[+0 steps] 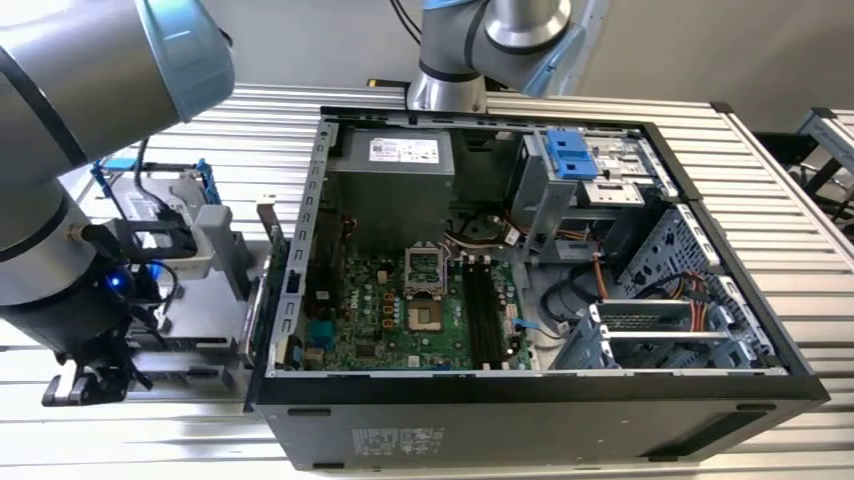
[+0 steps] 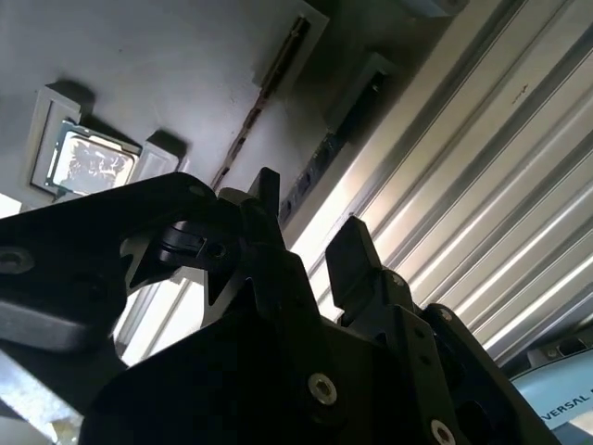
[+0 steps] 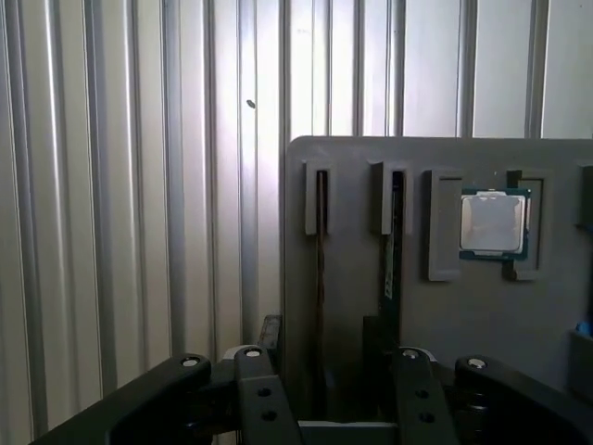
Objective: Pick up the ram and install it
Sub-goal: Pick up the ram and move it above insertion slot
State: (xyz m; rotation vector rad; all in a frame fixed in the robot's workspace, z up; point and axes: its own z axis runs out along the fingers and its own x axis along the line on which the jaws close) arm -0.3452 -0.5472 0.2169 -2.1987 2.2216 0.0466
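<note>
Two ram sticks stand on edge in slots of a grey holder [image 3: 352, 185] in both wrist views: one ram stick [image 3: 320, 269] lies between my fingers, and the other ram stick [image 3: 393, 241] is just beside it. The same sticks appear as thin dark strips, one ram stick [image 2: 267, 88] and its neighbour [image 2: 322, 159]. My gripper [image 3: 334, 394] is open just above the holder, with black fingers [image 3: 255, 385] on either side and nothing held. In the exterior view the gripper [image 1: 83, 385] hangs low at the left, beside the open computer case [image 1: 534, 400].
A processor chip [image 3: 494, 222] rests in a recess of the holder. The motherboard's long black slots [image 1: 483, 312] sit mid-case. A silver drive with a blue bracket [image 1: 144, 192] lies behind the arm on the ribbed metal table [image 3: 111, 185].
</note>
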